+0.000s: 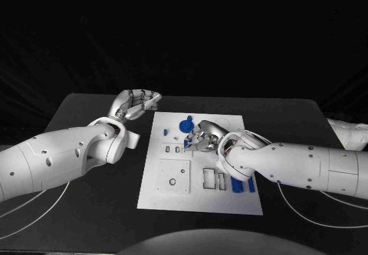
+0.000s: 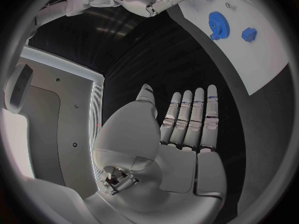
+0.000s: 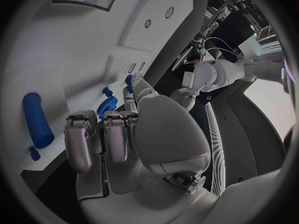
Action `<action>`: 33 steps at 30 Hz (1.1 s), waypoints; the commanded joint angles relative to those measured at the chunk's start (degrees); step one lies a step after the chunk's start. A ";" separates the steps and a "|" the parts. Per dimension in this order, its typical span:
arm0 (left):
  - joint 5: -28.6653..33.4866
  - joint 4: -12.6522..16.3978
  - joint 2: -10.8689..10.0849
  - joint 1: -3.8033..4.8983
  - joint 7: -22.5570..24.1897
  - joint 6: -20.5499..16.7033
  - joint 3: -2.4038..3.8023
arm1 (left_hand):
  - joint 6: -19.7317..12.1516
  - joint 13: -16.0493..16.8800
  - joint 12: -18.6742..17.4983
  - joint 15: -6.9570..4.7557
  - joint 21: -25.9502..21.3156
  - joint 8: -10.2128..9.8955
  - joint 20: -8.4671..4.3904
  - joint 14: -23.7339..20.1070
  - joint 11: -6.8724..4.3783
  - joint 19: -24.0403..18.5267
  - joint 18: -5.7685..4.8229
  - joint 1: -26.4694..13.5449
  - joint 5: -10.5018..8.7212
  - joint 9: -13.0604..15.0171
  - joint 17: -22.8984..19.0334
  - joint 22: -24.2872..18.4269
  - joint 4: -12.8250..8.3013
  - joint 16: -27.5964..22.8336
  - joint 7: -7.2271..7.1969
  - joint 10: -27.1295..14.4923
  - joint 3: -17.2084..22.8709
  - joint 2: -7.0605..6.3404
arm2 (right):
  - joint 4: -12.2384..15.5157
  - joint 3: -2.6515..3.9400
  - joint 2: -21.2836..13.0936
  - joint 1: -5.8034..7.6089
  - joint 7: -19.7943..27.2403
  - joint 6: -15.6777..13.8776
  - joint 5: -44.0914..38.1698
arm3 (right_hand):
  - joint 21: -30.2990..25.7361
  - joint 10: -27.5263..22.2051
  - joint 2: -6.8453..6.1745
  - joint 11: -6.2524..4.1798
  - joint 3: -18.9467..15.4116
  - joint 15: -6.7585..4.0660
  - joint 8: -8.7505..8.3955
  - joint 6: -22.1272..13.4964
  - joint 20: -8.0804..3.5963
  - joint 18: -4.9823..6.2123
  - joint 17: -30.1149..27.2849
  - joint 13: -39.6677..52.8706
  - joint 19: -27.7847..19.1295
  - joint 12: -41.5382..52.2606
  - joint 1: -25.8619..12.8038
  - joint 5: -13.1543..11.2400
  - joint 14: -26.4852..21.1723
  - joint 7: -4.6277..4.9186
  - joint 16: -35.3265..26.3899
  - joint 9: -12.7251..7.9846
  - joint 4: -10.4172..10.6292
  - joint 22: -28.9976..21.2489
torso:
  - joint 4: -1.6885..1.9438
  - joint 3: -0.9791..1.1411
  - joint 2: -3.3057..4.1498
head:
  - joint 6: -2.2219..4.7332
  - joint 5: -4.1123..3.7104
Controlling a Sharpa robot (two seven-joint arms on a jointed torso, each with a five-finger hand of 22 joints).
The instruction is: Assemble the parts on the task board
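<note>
Right hand (image 1: 202, 137) hunched over mid-board with fingers curled at a small blue part (image 3: 128, 79), grasp uncertain, blue gear (image 1: 186, 126) just at its 11 o'clock; left hand (image 1: 135, 104) released off the task board (image 1: 195, 199); best lowered slowly, squarely.

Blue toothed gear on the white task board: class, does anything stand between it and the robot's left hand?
Nothing visible does. The left hand hovers over bare black table beside the white task board; the blue toothed gear lies beyond open board surface.
</note>
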 commanded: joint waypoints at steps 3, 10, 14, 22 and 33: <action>-0.25 0.12 0.11 0.03 0.44 0.19 0.04 | -0.28 -0.01 -0.27 0.05 -0.32 0.25 0.19 -0.46 -0.14 0.17 0.68 0.75 0.20 0.09 0.07 -0.06 -0.03 -0.34 0.67 0.37 -0.42 0.04 | -0.56 0.03 0.56 -0.40 -0.90 0.90 -1.52 | 0.26 5.91 0.70 0.35 -0.28 0.51 -0.30 0.33 0.52 -0.82 15.09 14.97 5.90 -0.23 -0.32 0.33 5.97 -0.05 0.24 0.00 -0.22 15.08 | 0.16 0.04 0.02 | -0.06 -0.19; -0.25 0.06 0.03 0.03 0.43 0.16 0.04 | -0.29 -0.01 -0.28 0.06 -0.33 0.26 0.19 -0.47 -0.14 0.18 0.68 0.81 0.30 0.09 0.08 -0.07 -0.01 -0.35 0.67 0.37 -0.45 0.06 | -1.10 0.03 1.06 -0.63 -1.13 1.18 -1.96 | 0.26 5.91 0.70 0.34 -0.29 0.53 -0.37 0.27 0.56 -0.82 15.09 14.97 5.90 -0.23 -0.33 0.42 5.97 -0.03 0.24 -0.03 -0.25 15.08 | 0.08 -0.05 -0.06 | -0.29 -0.19; -0.25 0.09 0.05 0.03 0.45 0.17 0.04 | -0.29 -0.01 -0.28 0.06 -0.33 0.26 0.19 -0.47 -0.14 0.18 0.68 0.81 0.30 0.09 0.08 -0.07 -0.01 -0.35 0.67 0.37 -0.45 0.06 | -1.19 0.03 1.28 -0.66 -1.18 1.32 -1.99 | 0.26 5.91 0.66 0.32 -0.31 0.55 -0.43 0.23 0.59 -0.82 15.09 14.97 5.90 -0.23 -0.33 0.52 5.97 -0.02 0.24 -0.06 -0.29 15.08 | -0.04 -0.04 -0.01 | -0.24 -0.28; -0.25 0.06 0.14 0.03 0.49 0.25 0.05 | -0.31 -0.01 -0.29 0.06 -0.34 0.26 0.20 -0.48 -0.13 0.19 0.68 0.89 0.45 0.10 0.11 -0.09 0.02 -0.35 0.67 0.36 -0.50 0.10 | -1.09 0.03 1.57 -0.70 -1.77 1.61 -2.28 | 0.26 5.91 0.43 0.29 -0.44 0.57 -0.61 0.10 0.66 -0.82 15.09 14.97 5.90 -0.23 -0.37 0.67 5.97 0.01 0.24 -0.14 -0.42 15.08 | 0.07 -0.02 -0.02 | -0.37 -0.44; -0.25 0.00 0.15 0.03 0.54 0.35 0.05 | -0.32 -0.01 -0.30 0.06 -0.35 0.27 0.20 -0.48 -0.13 0.20 0.68 0.93 0.54 0.11 0.12 -0.10 0.03 -0.36 0.67 0.36 -0.55 0.11 | -1.18 0.02 1.84 -1.01 -2.27 1.85 -2.62 | 0.26 5.91 -0.13 0.28 -0.75 0.57 -1.16 -0.26 0.82 -0.82 15.09 14.97 5.90 -0.23 -0.59 1.67 5.97 0.12 0.24 -0.40 -0.75 15.08 | -0.01 0.02 -0.03 | -0.47 -0.45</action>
